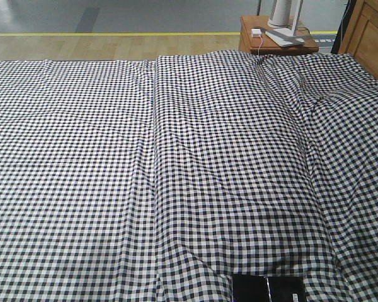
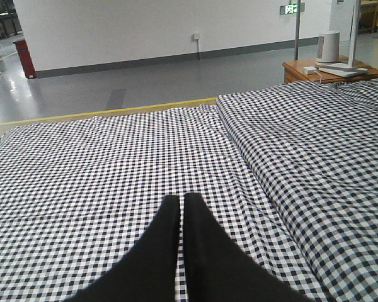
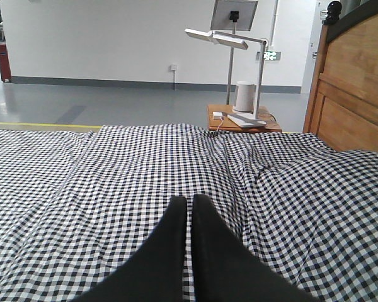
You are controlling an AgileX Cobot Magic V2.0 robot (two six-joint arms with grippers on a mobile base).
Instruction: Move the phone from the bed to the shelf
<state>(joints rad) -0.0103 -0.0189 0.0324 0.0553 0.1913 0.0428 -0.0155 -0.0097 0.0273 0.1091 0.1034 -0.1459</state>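
Note:
The phone (image 1: 268,289) is a flat black slab lying on the bed (image 1: 176,157) at the very bottom edge of the front view, right of centre; its lower part is cut off. The bed's black-and-white check sheet fills all three views. In the left wrist view my left gripper (image 2: 181,199) hovers over the sheet (image 2: 113,163), its dark fingers together with nothing between them. My right gripper (image 3: 190,200) is likewise shut and empty above the sheet (image 3: 145,163). Neither wrist view shows the phone. The shelf is in view beyond the bed's far right corner.
The reddish-brown shelf stands beyond the bed's far right corner, carrying a white lamp base (image 1: 285,16) and a small charger (image 1: 256,32). A wooden headboard (image 3: 356,82) runs along the right side. Grey floor with a yellow line (image 1: 113,33) lies behind.

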